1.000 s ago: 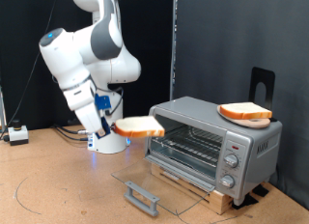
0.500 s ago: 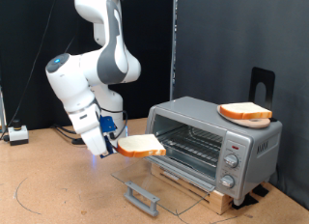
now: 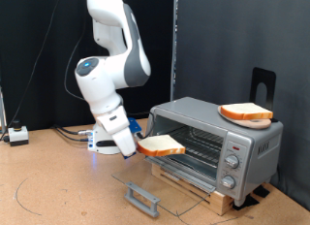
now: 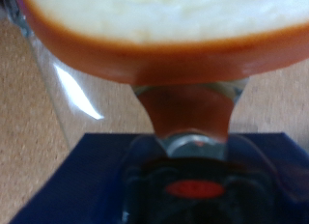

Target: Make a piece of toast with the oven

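Observation:
My gripper (image 3: 135, 144) is shut on the handle of a spatula carrying a piece of toast (image 3: 161, 144), a pale tan slice with a brown crust, held flat just in front of the oven's open mouth. The silver oven (image 3: 215, 141) stands on a wooden board at the exterior view's right, its glass door (image 3: 155, 184) folded down flat with the grey bar handle (image 3: 141, 197) in front. The wire rack (image 3: 199, 140) shows inside. A second alike slice (image 3: 245, 112) lies on a pinkish-beige plate (image 3: 251, 121) on top of the oven. In the wrist view the held toast (image 4: 159, 21) fills the top of the frame, close up.
The oven has knobs (image 3: 231, 164) on its right front panel. A black stand (image 3: 262, 85) rises behind the oven. A small white box with cables (image 3: 16, 135) sits at the exterior view's far left on the brown tabletop (image 3: 58, 181). A black curtain hangs behind.
The arm swung toward the exterior view's right, carrying the toast from beside the robot base down and over to the oven's open front.

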Controlling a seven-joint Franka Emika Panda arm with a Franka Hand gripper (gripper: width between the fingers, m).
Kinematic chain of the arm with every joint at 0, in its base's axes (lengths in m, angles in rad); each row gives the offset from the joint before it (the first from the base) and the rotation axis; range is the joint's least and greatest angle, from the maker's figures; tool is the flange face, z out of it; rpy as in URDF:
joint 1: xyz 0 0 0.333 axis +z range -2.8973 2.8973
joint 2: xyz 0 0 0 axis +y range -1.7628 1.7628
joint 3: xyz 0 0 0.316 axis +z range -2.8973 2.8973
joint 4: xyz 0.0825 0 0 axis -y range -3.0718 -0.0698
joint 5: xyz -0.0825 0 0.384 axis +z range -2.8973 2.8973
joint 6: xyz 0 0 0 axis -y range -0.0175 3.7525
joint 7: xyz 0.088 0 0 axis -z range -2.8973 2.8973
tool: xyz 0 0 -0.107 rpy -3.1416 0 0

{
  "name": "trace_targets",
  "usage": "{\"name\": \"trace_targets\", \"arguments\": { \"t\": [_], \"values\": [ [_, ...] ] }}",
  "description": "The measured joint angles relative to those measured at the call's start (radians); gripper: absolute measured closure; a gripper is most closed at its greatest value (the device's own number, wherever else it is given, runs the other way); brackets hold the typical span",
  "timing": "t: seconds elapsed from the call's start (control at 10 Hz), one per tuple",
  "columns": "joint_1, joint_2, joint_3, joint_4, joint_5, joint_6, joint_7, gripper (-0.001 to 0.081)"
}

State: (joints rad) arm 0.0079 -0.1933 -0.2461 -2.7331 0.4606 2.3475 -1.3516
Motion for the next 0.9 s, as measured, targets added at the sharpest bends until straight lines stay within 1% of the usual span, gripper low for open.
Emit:
{"name": "trace_targets", "arguments": {
  "t": [0.1, 0.3, 0.6, 0.7, 0.8, 0.9],
  "values": [
    [0.012, -0.021, 0.024, -0.017, 0.004, 0.011, 0.015, 0.0411],
    [0.026, -0.061, 0.09, -0.049, -0.017, 0.037, 0.091, 0.0411],
    [0.032, -0.095, 0.22, -0.07, -0.107, 0.062, 0.28, 0.0411],
    [0.032, -0.098, 0.268, -0.079, -0.153, 0.099, 0.343, 0.0411],
    [0.031, -0.098, 0.304, -0.09, -0.191, 0.153, 0.382, 0.0411],
    [0.03, -0.097, 0.32, -0.097, -0.221, 0.19, 0.391, 0.0411]
  ]
}}
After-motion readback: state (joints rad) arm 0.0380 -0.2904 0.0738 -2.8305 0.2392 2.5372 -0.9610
